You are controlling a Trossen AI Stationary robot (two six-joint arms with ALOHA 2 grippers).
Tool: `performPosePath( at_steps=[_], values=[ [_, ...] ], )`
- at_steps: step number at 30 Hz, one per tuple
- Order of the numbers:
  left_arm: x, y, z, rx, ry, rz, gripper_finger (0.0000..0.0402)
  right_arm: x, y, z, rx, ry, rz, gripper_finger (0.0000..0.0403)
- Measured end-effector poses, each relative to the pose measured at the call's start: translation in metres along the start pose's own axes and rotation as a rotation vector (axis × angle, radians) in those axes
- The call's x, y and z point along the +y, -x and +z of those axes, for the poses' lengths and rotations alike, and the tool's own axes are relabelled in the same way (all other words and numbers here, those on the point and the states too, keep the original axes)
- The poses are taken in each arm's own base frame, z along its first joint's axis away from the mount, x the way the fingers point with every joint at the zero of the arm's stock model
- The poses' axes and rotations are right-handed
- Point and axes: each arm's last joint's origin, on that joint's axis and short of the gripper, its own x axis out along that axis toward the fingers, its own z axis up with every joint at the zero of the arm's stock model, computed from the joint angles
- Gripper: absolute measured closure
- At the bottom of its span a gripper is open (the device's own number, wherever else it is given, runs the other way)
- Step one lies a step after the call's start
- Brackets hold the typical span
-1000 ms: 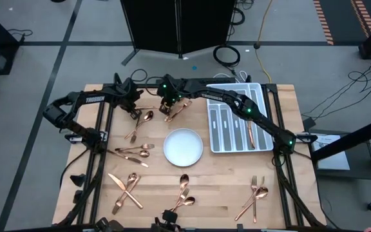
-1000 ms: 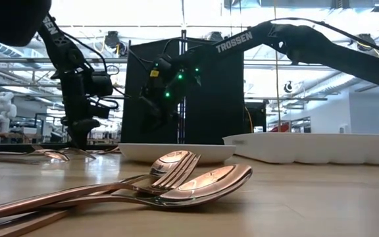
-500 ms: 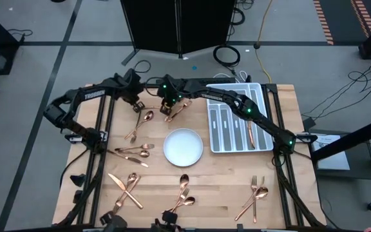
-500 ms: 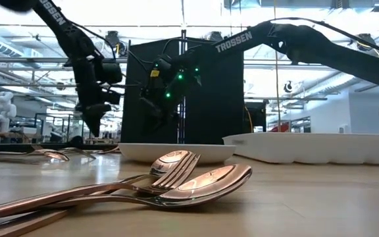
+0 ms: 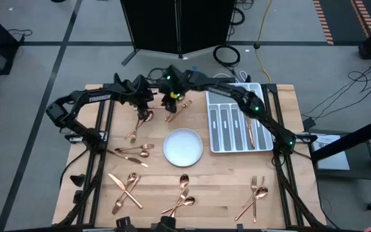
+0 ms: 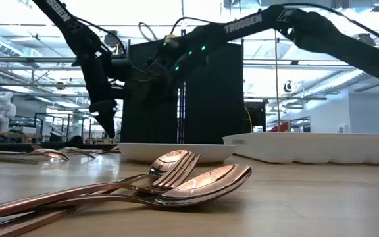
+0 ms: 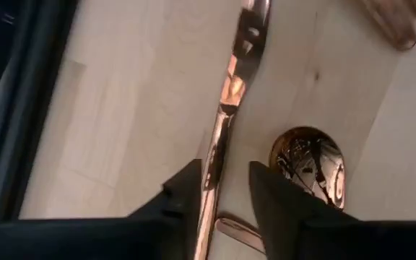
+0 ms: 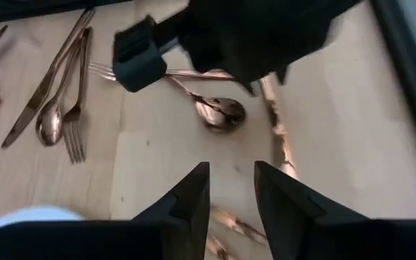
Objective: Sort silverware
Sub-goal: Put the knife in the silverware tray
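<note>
Left pincer over knife, far worktop edge

High view: left pincer (image 5: 142,107) near spoon (image 5: 148,116); right pincer (image 5: 172,102) beside it. Left wrist: jaws part-open, empty, straddling knife (image 7: 226,94); lower squarely before closing. Right wrist: jaws open, empty.

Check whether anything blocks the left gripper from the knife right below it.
Nothing visible does. The left gripper hangs open straight over the knife, its handle lined up between the fingers. A spoon lies just beside the knife, close to one finger, but not on it.
</note>
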Motion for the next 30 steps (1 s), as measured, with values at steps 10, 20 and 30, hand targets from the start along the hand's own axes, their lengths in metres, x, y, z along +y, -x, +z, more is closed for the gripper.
performPosePath(
  at_steps=[10,20,30],
  values=[
    [0.008,-0.031,0.005,0.044,-0.079,-0.01,0.0237,0.012,0.088,-0.016,0.006,-0.05,-0.035,0.0303],
    [0.008,-0.032,0.006,0.056,-0.142,-0.027,0.0237,0.063,0.152,-0.124,-0.278,-0.124,-0.092,0.0303],
    [0.008,-0.048,0.006,0.064,-0.162,-0.093,0.0237,0.092,0.17,-0.2,-0.437,-0.254,-0.122,0.0303]
  ],
)
